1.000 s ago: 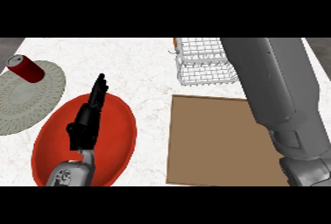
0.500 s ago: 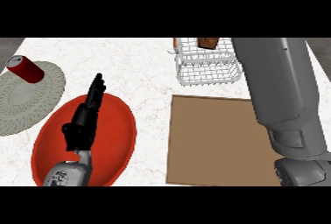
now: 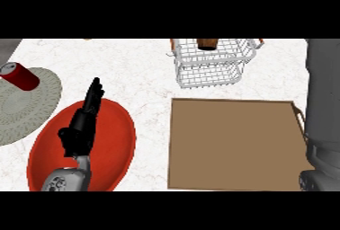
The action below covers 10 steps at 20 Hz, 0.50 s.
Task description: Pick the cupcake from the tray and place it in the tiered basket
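The brown cupcake (image 3: 207, 44) sits inside the top tier of the white wire tiered basket (image 3: 211, 63) at the back of the counter. Nothing lies on the brown tray (image 3: 232, 143) in front of the basket. Only my right forearm (image 3: 324, 112) shows, along the right edge; its hand is out of the picture. My left hand (image 3: 81, 123) rests open over the red plate, fingers straight and pointing away from me, holding nothing.
A red plate (image 3: 116, 148) lies at the lower left under my left hand. Beside it at the far left is a grey woven mat (image 3: 26, 108) with a red can (image 3: 20, 75) on it. White marbled counter surrounds the basket.
My right forearm has swung to the right, away from the basket, uncovering it with the cupcake in its top tier. The left hand has stayed where it was.
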Available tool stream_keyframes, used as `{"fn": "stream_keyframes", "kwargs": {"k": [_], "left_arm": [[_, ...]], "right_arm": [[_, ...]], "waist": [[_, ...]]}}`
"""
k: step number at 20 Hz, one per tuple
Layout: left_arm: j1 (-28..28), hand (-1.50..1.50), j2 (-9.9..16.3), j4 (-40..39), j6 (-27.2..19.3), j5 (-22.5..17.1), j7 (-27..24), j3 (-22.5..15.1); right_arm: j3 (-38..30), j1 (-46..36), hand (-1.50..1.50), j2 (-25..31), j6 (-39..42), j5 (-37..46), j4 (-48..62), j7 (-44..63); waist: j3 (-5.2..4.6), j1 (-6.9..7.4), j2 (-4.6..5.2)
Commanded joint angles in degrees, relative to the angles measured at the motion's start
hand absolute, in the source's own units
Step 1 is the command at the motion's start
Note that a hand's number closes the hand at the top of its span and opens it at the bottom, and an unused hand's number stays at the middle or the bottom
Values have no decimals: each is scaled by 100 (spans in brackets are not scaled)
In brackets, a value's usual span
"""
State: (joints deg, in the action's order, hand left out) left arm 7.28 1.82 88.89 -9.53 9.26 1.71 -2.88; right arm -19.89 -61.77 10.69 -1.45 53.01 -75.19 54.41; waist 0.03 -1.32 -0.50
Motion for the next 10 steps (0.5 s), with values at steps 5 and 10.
{"fn": "stream_keyframes", "kwargs": {"k": [5, 10], "left_arm": [[-13, 0, 188, 132, 0, -18, 137, 197], [-314, 0, 25, 349, -60, 28, 210, 12]], "right_arm": [[-945, 1848, -150, 419, 1068, -1368, -2694, 176], [-1837, 3270, -150, 508, 1841, -2679, -4171, -26]], "waist": [[7, -192, -62], [9, -216, -71]]}}
